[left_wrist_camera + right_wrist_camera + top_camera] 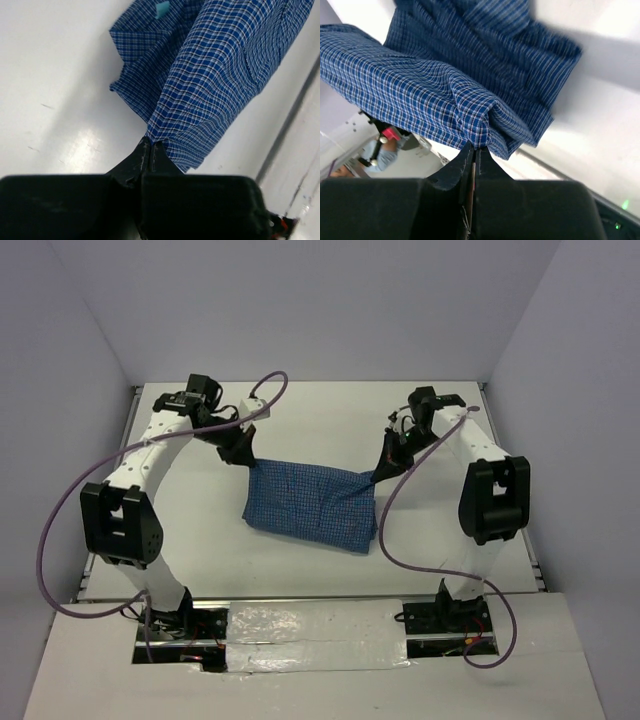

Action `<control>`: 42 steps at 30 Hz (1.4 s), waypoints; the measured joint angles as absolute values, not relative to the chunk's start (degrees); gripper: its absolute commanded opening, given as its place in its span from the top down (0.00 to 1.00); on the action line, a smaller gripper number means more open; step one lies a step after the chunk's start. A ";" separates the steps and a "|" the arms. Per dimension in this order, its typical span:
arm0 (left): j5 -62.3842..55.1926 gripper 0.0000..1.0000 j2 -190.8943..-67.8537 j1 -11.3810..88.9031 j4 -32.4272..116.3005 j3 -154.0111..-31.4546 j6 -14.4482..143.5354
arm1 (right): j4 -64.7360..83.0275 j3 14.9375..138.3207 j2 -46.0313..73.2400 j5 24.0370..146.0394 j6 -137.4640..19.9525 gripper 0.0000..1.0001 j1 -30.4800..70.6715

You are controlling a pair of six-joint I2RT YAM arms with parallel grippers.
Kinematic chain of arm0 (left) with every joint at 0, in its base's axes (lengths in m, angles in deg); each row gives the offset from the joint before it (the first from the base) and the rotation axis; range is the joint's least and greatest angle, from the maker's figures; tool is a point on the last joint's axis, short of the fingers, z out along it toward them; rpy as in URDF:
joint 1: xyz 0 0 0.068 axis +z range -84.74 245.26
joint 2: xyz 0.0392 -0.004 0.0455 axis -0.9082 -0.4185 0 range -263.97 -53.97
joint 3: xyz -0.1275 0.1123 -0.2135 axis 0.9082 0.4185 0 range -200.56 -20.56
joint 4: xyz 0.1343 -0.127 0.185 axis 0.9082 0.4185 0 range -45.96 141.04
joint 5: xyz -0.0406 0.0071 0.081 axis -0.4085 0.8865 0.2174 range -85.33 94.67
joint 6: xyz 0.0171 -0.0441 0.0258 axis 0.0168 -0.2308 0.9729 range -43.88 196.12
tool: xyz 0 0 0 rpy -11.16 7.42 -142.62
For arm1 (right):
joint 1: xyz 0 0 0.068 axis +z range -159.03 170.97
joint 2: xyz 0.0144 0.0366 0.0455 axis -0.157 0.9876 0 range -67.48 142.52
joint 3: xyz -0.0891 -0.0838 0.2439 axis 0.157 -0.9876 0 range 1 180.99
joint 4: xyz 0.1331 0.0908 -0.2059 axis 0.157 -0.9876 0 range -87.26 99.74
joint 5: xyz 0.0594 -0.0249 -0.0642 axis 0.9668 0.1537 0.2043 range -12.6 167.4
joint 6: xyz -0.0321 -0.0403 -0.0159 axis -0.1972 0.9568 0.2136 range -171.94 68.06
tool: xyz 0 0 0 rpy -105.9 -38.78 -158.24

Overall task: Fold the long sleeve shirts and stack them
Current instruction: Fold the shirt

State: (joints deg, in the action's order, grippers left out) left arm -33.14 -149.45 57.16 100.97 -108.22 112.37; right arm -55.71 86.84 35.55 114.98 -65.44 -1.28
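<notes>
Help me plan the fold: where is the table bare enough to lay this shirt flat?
Bare table runs along the far edge behind the shirt, and a strip lies between it and the arm bases. Crowded: the middle, where both jaws pinch the shirt, and the sides under the left arm and right arm.

The shirt (215, 75) runs off the left wrist view's top edge, its pinched hem lost inside the left gripper (151, 144); in the right wrist view its far folds blur and spill past the top.
</notes>
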 measured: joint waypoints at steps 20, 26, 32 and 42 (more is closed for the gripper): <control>-27.52 0.97 -170.15 57.18 80.14 -117.97 94.65 | -45.07 103.08 57.43 114.87 -72.06 0.89 -5.98; -24.33 0.83 -174.80 56.90 75.09 -118.43 90.45 | -41.15 110.68 64.83 111.11 -75.43 0.77 -6.22; -19.83 0.65 -178.32 56.16 68.90 -118.45 84.68 | -36.93 112.63 69.60 107.59 -78.64 0.67 -7.07; -11.83 0.39 -182.04 55.85 70.21 -130.56 79.70 | -34.20 120.00 66.91 96.75 -78.14 0.57 -7.53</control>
State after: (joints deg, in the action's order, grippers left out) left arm -11.83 -182.04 55.85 70.21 -130.56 79.70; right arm -34.20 120.00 66.91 96.75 -78.14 -7.53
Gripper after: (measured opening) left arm 0.592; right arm 0.425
